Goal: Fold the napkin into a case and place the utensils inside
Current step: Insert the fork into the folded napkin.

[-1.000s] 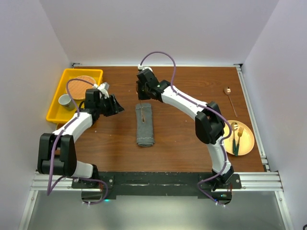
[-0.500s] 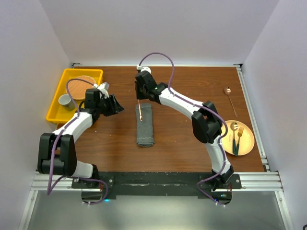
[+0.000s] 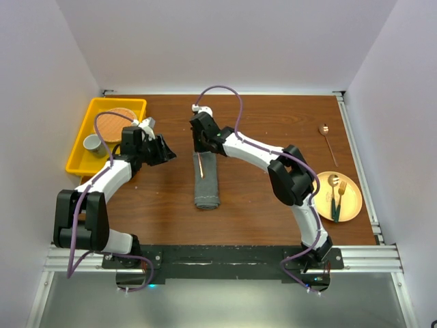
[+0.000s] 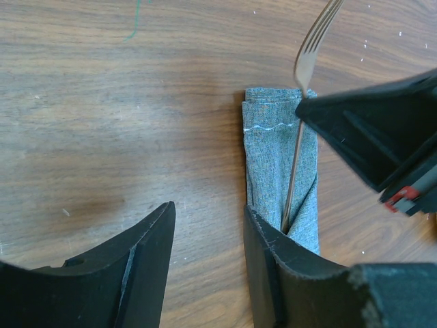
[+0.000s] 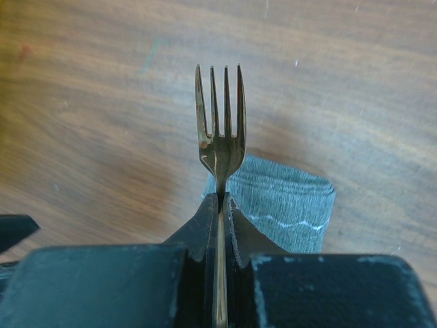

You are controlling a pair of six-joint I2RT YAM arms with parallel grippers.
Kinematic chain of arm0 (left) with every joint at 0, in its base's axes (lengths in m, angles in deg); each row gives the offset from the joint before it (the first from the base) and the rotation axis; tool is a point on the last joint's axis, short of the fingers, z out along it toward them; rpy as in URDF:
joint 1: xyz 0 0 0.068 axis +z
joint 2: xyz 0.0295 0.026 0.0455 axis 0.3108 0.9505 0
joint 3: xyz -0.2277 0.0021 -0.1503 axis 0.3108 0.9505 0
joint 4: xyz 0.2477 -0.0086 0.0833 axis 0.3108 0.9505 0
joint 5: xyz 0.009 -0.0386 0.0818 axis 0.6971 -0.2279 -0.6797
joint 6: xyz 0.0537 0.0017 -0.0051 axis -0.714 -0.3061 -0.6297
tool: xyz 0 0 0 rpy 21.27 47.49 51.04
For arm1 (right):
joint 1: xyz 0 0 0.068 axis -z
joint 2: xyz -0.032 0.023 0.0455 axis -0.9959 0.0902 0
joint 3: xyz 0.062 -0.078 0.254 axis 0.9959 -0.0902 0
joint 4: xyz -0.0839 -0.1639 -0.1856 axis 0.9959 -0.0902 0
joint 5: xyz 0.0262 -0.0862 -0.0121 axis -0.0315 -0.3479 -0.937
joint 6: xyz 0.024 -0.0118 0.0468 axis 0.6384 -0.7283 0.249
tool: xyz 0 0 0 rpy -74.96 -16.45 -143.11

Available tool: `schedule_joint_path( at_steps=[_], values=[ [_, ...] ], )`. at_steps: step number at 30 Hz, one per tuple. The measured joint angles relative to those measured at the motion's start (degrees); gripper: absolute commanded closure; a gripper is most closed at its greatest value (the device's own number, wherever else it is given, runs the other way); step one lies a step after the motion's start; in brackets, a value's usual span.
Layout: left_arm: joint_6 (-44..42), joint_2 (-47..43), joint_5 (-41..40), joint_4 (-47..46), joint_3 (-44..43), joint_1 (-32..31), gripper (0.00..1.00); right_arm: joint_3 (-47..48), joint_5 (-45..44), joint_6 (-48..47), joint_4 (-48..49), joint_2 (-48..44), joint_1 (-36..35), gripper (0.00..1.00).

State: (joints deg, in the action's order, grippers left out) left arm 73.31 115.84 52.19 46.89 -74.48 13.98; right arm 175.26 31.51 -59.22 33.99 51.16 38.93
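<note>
The napkin is folded into a long narrow grey case (image 3: 207, 183) lying mid-table. It also shows in the left wrist view (image 4: 272, 157) and the right wrist view (image 5: 290, 198). My right gripper (image 3: 202, 141) is shut on a copper fork (image 5: 220, 130) at its neck, tines pointing away from the case. The fork's handle (image 4: 293, 171) runs down over the case's far end and its tip goes into a fold in the cloth. My left gripper (image 3: 164, 149) is open and empty, low over bare wood just left of the case (image 4: 208, 212).
A yellow-orange plate (image 3: 353, 205) at the right holds a spoon and a fork (image 3: 336, 191). Another copper spoon (image 3: 328, 140) lies on the table at the far right. A yellow tray (image 3: 80, 154) at the far left holds a cup (image 3: 92, 144) and a round mat (image 3: 122, 115).
My right gripper has moved down with the fork, and more of the handle shows over the case's far end. The left arm has not moved.
</note>
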Motion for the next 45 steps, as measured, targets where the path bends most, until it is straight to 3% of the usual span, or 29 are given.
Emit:
schedule_joint_path(
  at_steps=[43, 44, 45],
  values=[
    [-0.85, -2.01, -0.2, 0.2, 2.45, 0.83, 0.52, -7.52, 1.92, 8.94, -6.14, -2.38, -2.67, 1.0],
    [-1.03, -2.01, -0.2, 0.2, 2.45, 0.85, 0.52, -7.69, 2.05, 9.11, -6.14, -2.49, -2.69, 0.99],
    [-1.07, -2.01, -0.2, 0.17, 2.45, 0.87, 0.51, -7.85, 2.1, 9.25, -6.14, -2.49, -2.71, 0.89]
  ],
)
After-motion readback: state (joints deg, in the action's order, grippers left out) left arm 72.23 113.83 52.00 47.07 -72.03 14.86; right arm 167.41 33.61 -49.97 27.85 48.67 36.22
